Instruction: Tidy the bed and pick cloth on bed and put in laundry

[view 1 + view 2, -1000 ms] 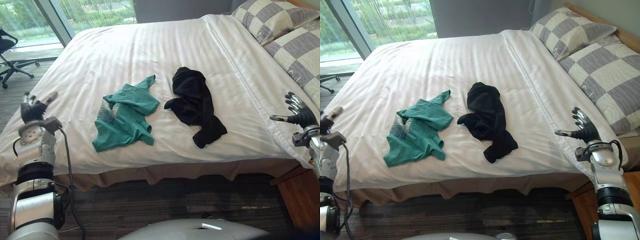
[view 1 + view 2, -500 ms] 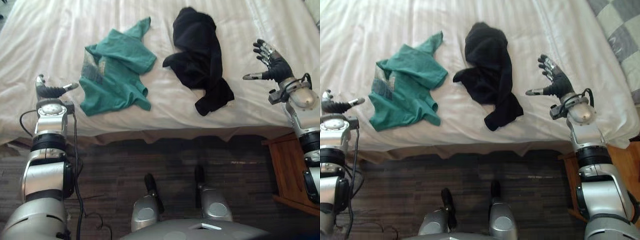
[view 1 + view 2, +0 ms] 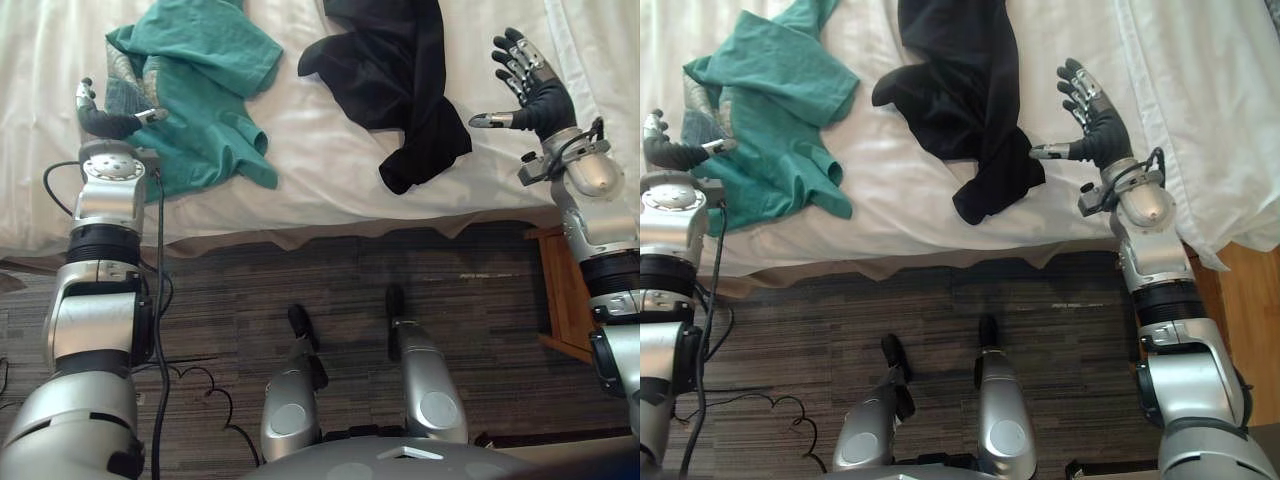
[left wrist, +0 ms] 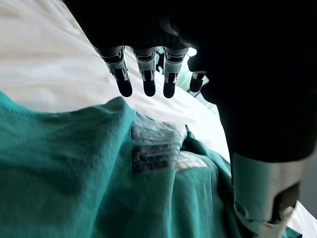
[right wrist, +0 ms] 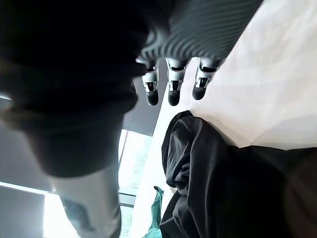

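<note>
The right hand (image 3: 540,95) is held out on a roughly level forearm over the near edge of the bed (image 3: 330,180). Its fingers are spread wide, its thumb points toward the black cloth (image 3: 400,70) just beside it, and it holds nothing. The left hand (image 3: 103,122) is held out the same way over the near left edge of the green cloth (image 3: 195,70), fingers relaxed and empty, thumb out; contact with the cloth cannot be told. Both cloths lie crumpled side by side on the white sheet, green left, black right.
</note>
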Available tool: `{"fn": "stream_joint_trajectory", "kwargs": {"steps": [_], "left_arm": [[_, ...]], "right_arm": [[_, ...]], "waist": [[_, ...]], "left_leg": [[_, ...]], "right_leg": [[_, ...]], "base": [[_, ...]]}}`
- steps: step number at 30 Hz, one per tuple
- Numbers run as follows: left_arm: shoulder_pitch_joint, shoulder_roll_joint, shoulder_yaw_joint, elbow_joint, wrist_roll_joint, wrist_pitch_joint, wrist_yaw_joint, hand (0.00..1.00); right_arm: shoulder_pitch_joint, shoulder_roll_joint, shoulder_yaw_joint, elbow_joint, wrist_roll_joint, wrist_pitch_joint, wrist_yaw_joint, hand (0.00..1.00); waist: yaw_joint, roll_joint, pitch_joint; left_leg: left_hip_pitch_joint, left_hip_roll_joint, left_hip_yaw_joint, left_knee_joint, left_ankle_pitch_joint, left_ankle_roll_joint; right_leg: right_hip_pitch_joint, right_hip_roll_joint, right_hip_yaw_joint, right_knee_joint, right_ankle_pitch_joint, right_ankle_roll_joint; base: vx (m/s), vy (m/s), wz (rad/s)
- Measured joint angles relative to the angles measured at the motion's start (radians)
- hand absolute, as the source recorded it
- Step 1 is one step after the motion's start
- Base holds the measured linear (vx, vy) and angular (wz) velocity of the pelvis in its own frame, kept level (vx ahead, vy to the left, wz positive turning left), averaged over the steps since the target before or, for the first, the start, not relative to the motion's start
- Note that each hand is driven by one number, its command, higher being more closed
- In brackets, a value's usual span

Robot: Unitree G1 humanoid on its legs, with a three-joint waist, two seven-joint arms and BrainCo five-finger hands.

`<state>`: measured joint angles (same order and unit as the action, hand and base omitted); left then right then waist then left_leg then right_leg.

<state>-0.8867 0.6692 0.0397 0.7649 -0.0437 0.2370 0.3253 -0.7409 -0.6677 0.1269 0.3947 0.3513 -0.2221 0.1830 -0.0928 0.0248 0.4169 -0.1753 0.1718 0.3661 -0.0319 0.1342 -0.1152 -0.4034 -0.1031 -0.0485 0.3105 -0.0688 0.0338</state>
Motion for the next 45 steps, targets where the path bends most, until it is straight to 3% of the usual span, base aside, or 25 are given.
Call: {"fn": "stream_joint_trajectory", "kwargs": {"steps": [6, 10, 11, 13, 16, 21, 24, 27, 29, 30, 32, 36, 41, 43, 44, 45], "left_arm": [[-0.078, -0.044, -0.046, -0.013, 0.053, 0.069, 0.000, 0.00], [-0.104, -0.066, -0.060, -0.020, 0.159, 0.174, -0.033, 0.00], [-0.100, -0.066, -0.061, -0.028, 0.201, 0.206, -0.062, 1.00], [-0.082, -0.067, -0.059, -0.028, 0.287, 0.246, -0.137, 1.00], [-0.063, -0.069, -0.055, -0.028, 0.433, 0.263, -0.232, 1.00], [0.008, -0.065, -0.036, -0.059, 0.441, 0.241, -0.241, 1.00], [0.085, -0.065, -0.033, -0.079, 0.326, 0.153, -0.236, 1.00], [0.183, -0.071, -0.032, -0.106, 0.159, 0.021, -0.234, 1.00], [0.287, -0.099, -0.032, -0.175, -0.001, -0.079, -0.243, 1.00], [0.318, -0.110, -0.032, -0.199, -0.043, -0.100, -0.250, 1.00], [0.438, -0.166, -0.037, -0.319, -0.213, -0.163, -0.293, 1.00], [0.679, -0.258, -0.115, -0.474, -0.339, -0.182, -0.376, 1.00], [0.975, -0.381, -0.346, -0.479, -0.338, -0.108, -0.486, 1.00], [1.049, -0.410, -0.404, -0.512, -0.336, -0.111, -0.525, 1.00], [1.062, -0.415, -0.408, -0.527, -0.335, -0.112, -0.531, 1.00], [1.067, -0.422, -0.427, -0.547, -0.327, -0.124, -0.547, 1.00]], "right_arm": [[0.003, 0.026, -0.007, -0.095, 0.000, 0.026, 0.001, 0.00], [0.024, 0.037, -0.010, -0.185, -0.002, 0.042, 0.004, 0.00], [0.038, 0.044, -0.011, -0.225, -0.002, 0.045, 0.005, 0.00], [0.040, 0.059, -0.012, -0.269, -0.008, 0.053, 0.009, 0.00], [0.039, 0.068, -0.012, -0.303, -0.023, 0.055, 0.012, 0.00], [0.039, 0.076, 0.003, -0.363, -0.047, 0.076, 0.028, 0.00], [0.040, 0.081, 0.005, -0.375, -0.096, 0.087, 0.032, 0.00], [0.039, 0.078, 0.011, -0.328, -0.146, 0.098, 0.032, 0.00], [0.039, 0.069, 0.022, -0.217, -0.182, 0.134, 0.030, 0.00], [0.039, 0.064, 0.022, -0.189, -0.186, 0.147, 0.029, 0.00], [0.038, 0.040, 0.022, -0.096, -0.222, 0.182, 0.017, 0.00], [-0.014, 0.008, 0.020, 0.031, -0.248, 0.208, -0.001, 0.00], [-0.145, -0.089, 0.020, 0.231, -0.305, 0.214, -0.013, 0.00], [-0.202, -0.137, 0.021, 0.325, -0.326, 0.213, -0.015, 0.00], [-0.219, -0.143, 0.021, 0.348, -0.332, 0.213, -0.016, 0.00], [-0.255, -0.164, 0.027, 0.386, -0.352, 0.210, -0.017, 0.00]], "waist": [[-0.011, -0.016, 0.028], [-0.016, -0.021, 0.032], [-0.014, -0.021, 0.033], [-0.014, -0.021, 0.033], [-0.020, -0.021, 0.033], [-0.019, -0.016, 0.030], [-0.010, -0.010, 0.026], [-0.001, 0.004, 0.016], [0.007, 0.016, 0.009], [0.013, 0.018, 0.007], [0.052, 0.024, 0.004], [0.095, 0.034, -0.002], [0.146, 0.065, 0.004], [0.170, 0.094, 0.018], [0.171, 0.102, 0.019], [0.173, 0.126, 0.017]], "left_leg": [[-0.040, 0.001, 0.034, 0.009, -0.002, -0.003], [-0.092, 0.011, 0.059, 0.039, -0.009, -0.006], [-0.093, 0.017, 0.066, 0.054, -0.021, -0.009], [-0.099, 0.024, 0.074, 0.085, -0.044, -0.007], [-0.111, 0.036, 0.089, 0.134, -0.077, -0.005], [-0.097, 0.037, 0.096, 0.154, -0.096, -0.001], [-0.053, 0.033, 0.088, 0.138, -0.096, -0.001], [-0.034, 0.021, 0.050, 0.135, -0.095, 0.001], [-0.033, 0.018, -0.002, 0.140, -0.095, 0.001], [-0.032, 0.017, -0.016, 0.141, -0.095, 0.001], [-0.035, 0.012, -0.059, 0.149, -0.095, 0.002], [-0.049, 0.004, -0.115, 0.161, -0.096, 0.004], [-0.088, -0.015, -0.156, 0.175, -0.095, 0.018], [-0.092, -0.021, -0.158, 0.172, -0.090, 0.024], [-0.096, -0.023, -0.159, 0.171, -0.088, 0.026], [-0.115, -0.027, -0.158, 0.166, -0.080, 0.031]], "right_leg": [[-0.071, 0.000, 0.020, 0.033, -0.002, 0.000], [-0.130, 0.000, 0.018, 0.055, -0.002, -0.001], [-0.131, 0.001, 0.008, 0.056, -0.002, -0.001], [-0.131, 0.000, 0.006, 0.059, -0.006, -0.007], [-0.131, 0.000, 0.007, 0.060, -0.006, -0.007], [-0.112, -0.005, 0.003, 0.061, -0.007, -0.006], [-0.072, -0.011, -0.020, 0.061, -0.013, -0.004], [-0.028, -0.027, -0.050, 0.057, -0.028, 0.002], [0.020, -0.035, -0.084, 0.029, -0.028, 0.004], [0.032, -0.036, -0.098, 0.021, -0.027, 0.004], [0.072, -0.038, -0.135, -0.003, -0.025, 0.006], [0.113, -0.041, -0.179, -0.031, -0.024, 0.008], [0.114, -0.061, -0.213, -0.039, -0.021, 0.014], [0.114, -0.066, -0.214, -0.042, -0.016, 0.018], [0.111, -0.067, -0.215, -0.044, -0.015, 0.019], [0.093, -0.069, -0.214, -0.051, -0.006, 0.021]], "base": [[0.01, -0.024, -0.13], [0.03, -0.031, -0.08], [0.03, -0.043, -0.19], [0.04, -0.034, -0.15], [0.04, -0.007, -0.12], [0.04, 0.005, -0.07], [0.04, 0.000, 0.08], [0.01, 0.003, 0.31], [0.02, 0.024, 0.53], [0.02, 0.030, 0.51], [0.02, 0.030, 0.49], [0.02, 0.028, 0.45], [0.00, 0.060, 0.28], [-0.03, 0.046, 0.13], [-0.07, 0.048, 0.05], [-0.06, 0.042, 0.03]]}}
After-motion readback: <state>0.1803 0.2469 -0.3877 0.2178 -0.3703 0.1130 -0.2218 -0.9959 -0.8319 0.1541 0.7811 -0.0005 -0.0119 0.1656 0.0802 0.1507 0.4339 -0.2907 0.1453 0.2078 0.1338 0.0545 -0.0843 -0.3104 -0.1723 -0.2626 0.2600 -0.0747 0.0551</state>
